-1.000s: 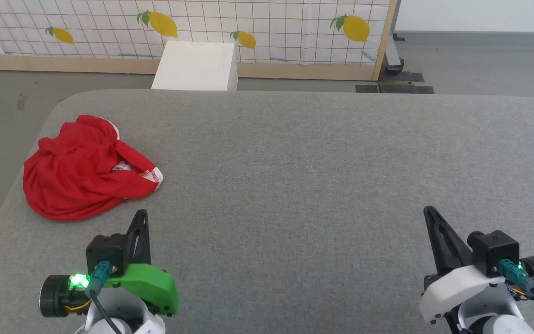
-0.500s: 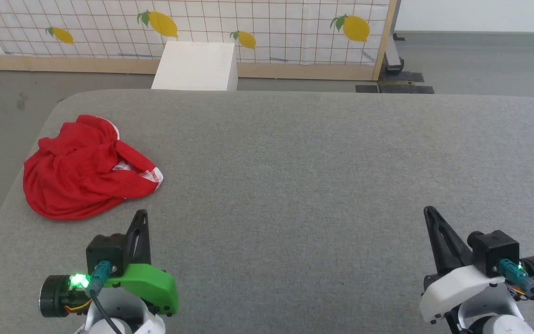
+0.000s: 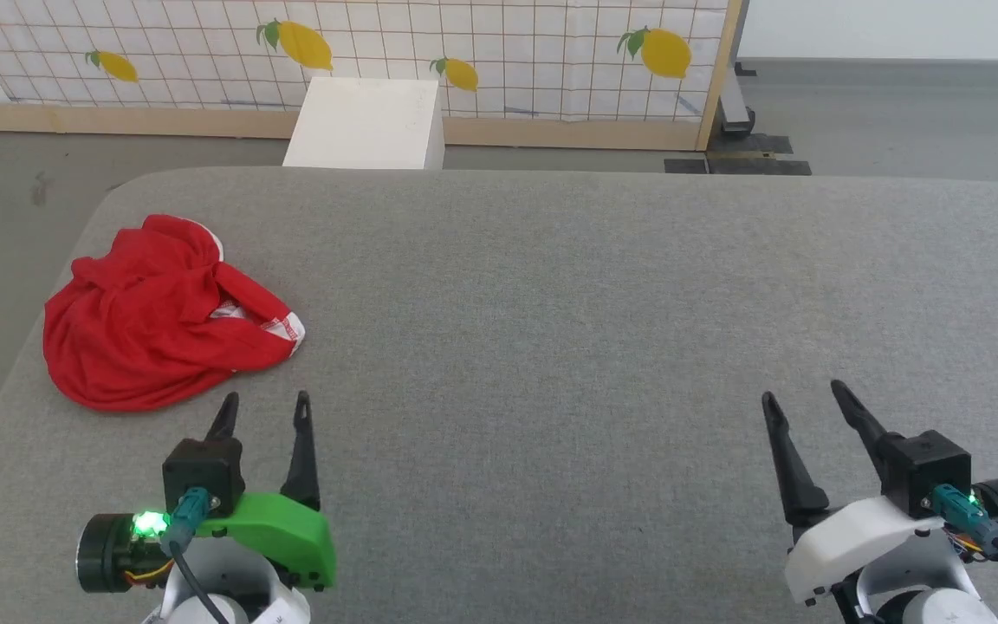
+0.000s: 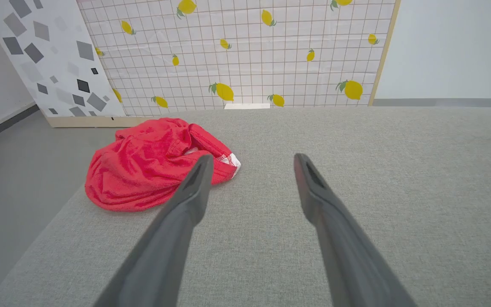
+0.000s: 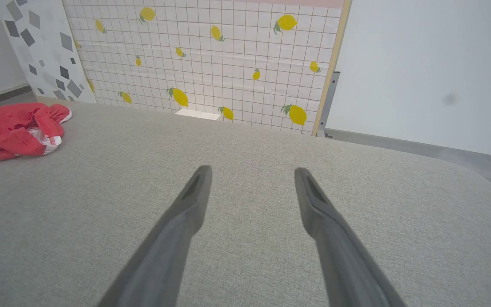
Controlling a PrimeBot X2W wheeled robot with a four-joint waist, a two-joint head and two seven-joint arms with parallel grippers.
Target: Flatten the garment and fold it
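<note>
The garment (image 3: 152, 316) is a bright red crumpled heap with white trim, lying near the left edge of the grey table (image 3: 551, 303). It also appears in the left wrist view (image 4: 151, 164) and at the far left of the right wrist view (image 5: 11, 132). My left gripper (image 3: 263, 400) is open at the lower left, just short of the heap and not touching it. In its own view the left gripper (image 4: 252, 157) holds nothing. My right gripper (image 3: 802, 392) stands open at the lower right over bare table, empty in its own view (image 5: 252, 169).
A white box (image 3: 367, 123) stands on the floor beyond the table's far edge, in front of a lemon-patterned screen (image 3: 482, 43). The table's left edge runs close beside the garment, with grey floor (image 3: 5, 199) below it.
Both grippers have opened: their fingers were together and now stand spread apart. The garment and the arms have stayed where they were.
</note>
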